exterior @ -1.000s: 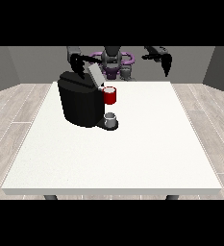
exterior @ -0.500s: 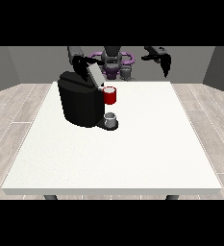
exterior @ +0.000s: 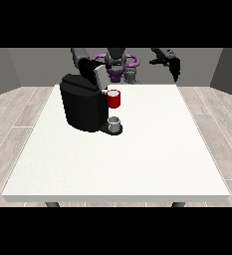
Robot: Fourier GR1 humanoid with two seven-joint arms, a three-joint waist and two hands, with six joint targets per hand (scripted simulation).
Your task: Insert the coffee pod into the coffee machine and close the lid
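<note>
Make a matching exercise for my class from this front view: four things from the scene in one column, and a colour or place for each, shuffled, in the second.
Things:
1. coffee machine
2. pod holder
3. cup
4. hand at the view's right

Descriptions:
A. red
B. raised in the air beyond the table's far edge, away from the machine
C. large black body on the white table
D. small and grey, low at the machine's front

Pairs: 1-C, 2-A, 3-D, 4-B
</note>
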